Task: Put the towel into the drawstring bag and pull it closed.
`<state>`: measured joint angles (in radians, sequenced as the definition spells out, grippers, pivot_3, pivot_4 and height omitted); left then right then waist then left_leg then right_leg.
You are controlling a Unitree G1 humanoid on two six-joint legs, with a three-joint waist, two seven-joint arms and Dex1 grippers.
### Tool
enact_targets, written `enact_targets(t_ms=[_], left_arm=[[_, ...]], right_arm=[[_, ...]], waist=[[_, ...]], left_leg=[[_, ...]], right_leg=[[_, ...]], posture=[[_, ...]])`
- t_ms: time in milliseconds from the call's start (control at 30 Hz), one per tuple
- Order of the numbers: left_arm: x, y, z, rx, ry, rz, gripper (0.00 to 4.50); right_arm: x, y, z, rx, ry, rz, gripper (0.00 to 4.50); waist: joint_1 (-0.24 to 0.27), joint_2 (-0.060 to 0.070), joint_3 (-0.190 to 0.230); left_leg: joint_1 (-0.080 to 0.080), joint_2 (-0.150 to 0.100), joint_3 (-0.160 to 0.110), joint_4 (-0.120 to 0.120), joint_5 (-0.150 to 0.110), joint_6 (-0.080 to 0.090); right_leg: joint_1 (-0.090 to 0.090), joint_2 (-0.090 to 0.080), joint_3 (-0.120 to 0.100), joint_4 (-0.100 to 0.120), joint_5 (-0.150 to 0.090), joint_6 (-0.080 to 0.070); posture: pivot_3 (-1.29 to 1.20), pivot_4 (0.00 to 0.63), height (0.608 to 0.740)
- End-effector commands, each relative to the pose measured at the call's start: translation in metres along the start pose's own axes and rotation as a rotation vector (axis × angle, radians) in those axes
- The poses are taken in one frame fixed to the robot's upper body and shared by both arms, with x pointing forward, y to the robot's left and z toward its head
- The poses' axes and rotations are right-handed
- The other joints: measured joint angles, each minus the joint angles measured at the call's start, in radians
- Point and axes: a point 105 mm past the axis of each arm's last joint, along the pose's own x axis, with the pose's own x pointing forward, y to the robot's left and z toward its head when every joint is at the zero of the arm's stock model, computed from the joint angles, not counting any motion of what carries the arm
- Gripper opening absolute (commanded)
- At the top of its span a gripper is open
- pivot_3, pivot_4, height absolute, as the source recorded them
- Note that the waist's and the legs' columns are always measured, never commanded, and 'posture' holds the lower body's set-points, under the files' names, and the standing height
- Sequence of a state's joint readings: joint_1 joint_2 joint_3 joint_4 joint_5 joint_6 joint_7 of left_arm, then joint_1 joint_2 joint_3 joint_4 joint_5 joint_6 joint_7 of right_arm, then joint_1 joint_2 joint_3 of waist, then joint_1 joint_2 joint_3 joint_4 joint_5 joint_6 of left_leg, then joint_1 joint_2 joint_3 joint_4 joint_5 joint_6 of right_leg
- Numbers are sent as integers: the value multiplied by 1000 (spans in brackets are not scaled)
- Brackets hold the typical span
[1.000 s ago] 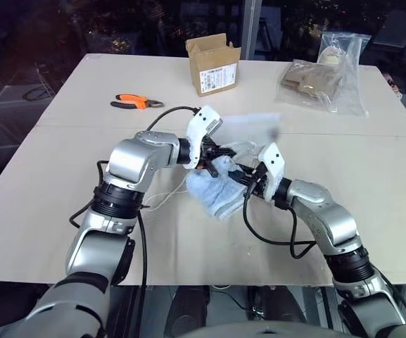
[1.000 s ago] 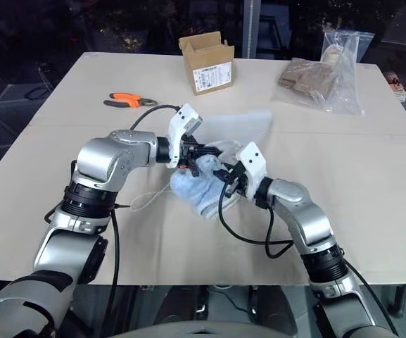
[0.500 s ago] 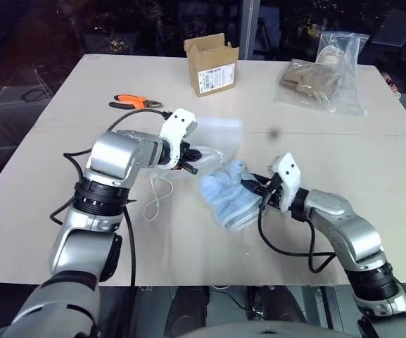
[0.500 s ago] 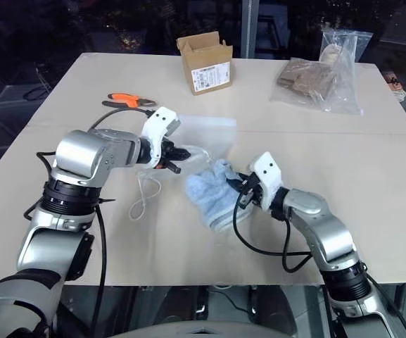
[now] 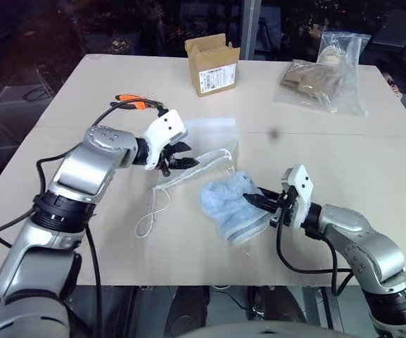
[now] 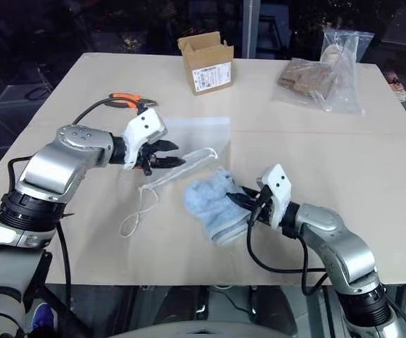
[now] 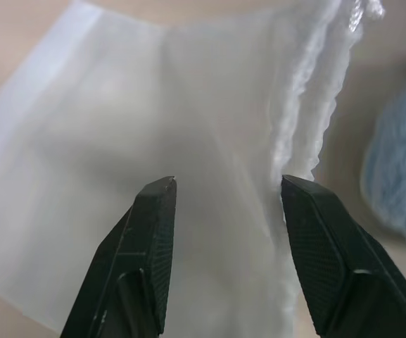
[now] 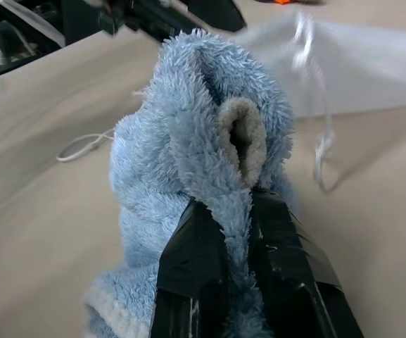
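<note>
The right jaws [image 5: 255, 200] are clamped on a fold of the towel [image 5: 232, 208], probably to keep it bunched and ready for stuffing. The towel sags onto the bench [image 5: 343, 151], just in front of the bag [image 5: 213, 135]. The left jaws [image 5: 186, 155] stand apart over the bag's gathered mouth, gripping nothing, seemingly placed to take that edge and hold it wide. The bag lies flat; its cord [image 5: 157, 205] trails from the mouth towards the robot. The towel is not yet inside.
</note>
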<state>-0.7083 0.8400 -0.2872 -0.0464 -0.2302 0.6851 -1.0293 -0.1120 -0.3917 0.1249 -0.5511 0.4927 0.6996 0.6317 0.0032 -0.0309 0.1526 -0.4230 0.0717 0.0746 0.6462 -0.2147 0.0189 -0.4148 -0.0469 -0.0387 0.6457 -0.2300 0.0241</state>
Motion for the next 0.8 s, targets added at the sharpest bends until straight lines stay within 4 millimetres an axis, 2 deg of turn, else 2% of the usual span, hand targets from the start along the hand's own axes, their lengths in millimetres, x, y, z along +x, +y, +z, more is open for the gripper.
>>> enact_targets(t_ms=[33, 200, 300, 400, 433, 533, 600, 700, 800], left_arm=[[-1, 10, -3, 88, 12, 13, 2352], [6, 11, -14, 140, 37, -10, 2352], [10, 11, -15, 148, 34, -25, 1478], [14, 11, -14, 145, 22, -46, 159], [14, 11, -12, 128, 12, -58, 20], [15, 7, 4, -32, -58, -129, 20], [16, 3, 16, -160, -88, -183, 20], [19, -6, 37, -252, -140, -254, 20], [24, -18, 46, -276, -166, -297, 20]], right_arm=[[-9, 11, 12, -21, -41, 18, 0], [-11, 13, 13, -17, -45, 2, 0], [-11, 14, 16, -20, -56, -4, 0], [-8, 15, 21, -32, -77, -3, 0], [-7, 16, 23, -36, -87, -4, 0], [-5, 17, 34, -45, -141, 2, 0], [-4, 23, 51, -30, -227, 40, 0], [-1, 29, 71, -37, -316, 95, 0], [12, 20, 71, -55, -302, 87, 0]], waist=[[8, 0, 0], [11, 0, 0], [11, 0, 0], [11, 0, 0], [11, 0, 0], [11, 0, 0], [11, 0, 0], [8, 0, 0], [7, 0, 0]], left_leg=[[-1, 0, 0, 1, 0, 0], [-1, 0, 0, 2, 0, 0], [-1, 0, 0, 2, 0, 0], [-1, 0, -1, 2, 0, 0], [-1, 0, -1, 2, 0, 0], [-2, 0, -2, 2, 0, 0], [-4, 0, -3, 4, 0, 0], [-5, 0, -4, 5, 0, 0], [-5, 0, -4, 5, 0, 0]], right_leg=[[0, 0, 0, 0, 0, 0], [0, 0, 0, 0, -1, -1], [0, 0, 0, 0, -1, -1], [0, 0, 0, 0, 0, 0], [0, 0, -1, 0, 1, 2], [0, 1, -1, 0, 1, 2], [0, 1, -2, 0, 1, 4], [-1, 2, -1, 0, 0, 6], [-1, 2, -1, 0, 0, 6]], posture=[[0, 150, 740], [0, 150, 740], [0, 150, 740], [0, 150, 740], [0, 150, 740], [0, 150, 740], [0, 150, 740], [0, 150, 740], [0, 150, 740]])
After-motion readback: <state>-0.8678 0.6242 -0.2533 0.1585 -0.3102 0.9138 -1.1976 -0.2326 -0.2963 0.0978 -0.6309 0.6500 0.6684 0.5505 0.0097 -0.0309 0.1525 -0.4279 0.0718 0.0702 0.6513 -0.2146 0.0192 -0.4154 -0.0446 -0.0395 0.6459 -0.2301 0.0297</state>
